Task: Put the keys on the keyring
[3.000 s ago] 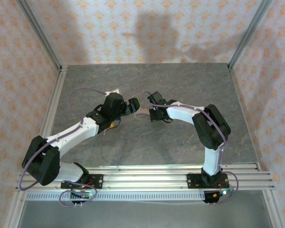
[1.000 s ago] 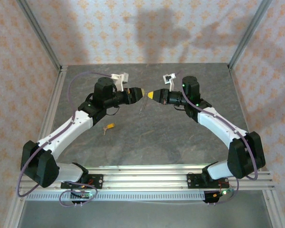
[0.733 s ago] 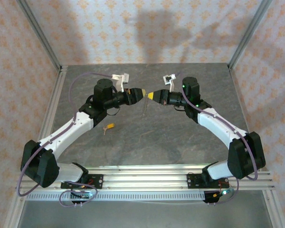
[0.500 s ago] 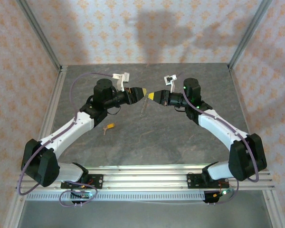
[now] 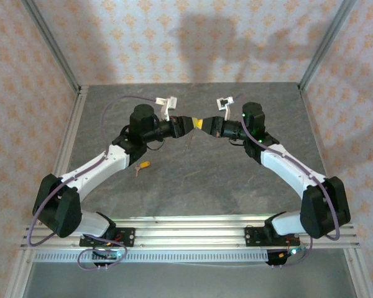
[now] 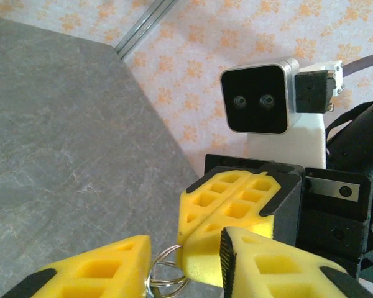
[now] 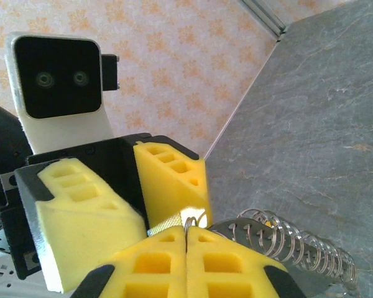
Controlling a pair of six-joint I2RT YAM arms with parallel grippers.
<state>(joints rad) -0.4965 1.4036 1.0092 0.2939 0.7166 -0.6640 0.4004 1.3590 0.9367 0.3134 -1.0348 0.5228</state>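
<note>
From overhead I saw the two arms reaching in toward each other above the far half of the table (image 5: 236,186), with the left gripper (image 5: 190,123) and the right gripper (image 5: 201,123) meeting tip to tip in the air. The right gripper was closed, its yellow fingers (image 7: 149,267) pressed flat together, and it pinched the keyring (image 7: 280,239) at the very tips. In the right wrist view the keyring ran out from there as a thin coil of silvery wire, off to the lower right above the table. A small brass-coloured bit (image 7: 174,221) sat right at the pinch point; I could not tell what it was. The left gripper had its jaws parted. In the left wrist view its fingers (image 6: 93,276) stood either side of the right gripper's tips, with loops of the wire in the gap between them, just against the left-hand finger. I could not tell whether it pressed on the wire. One key (image 5: 143,166), yellow-headed, lay flat on the table beside the left forearm, well apart from both grippers.
</note>
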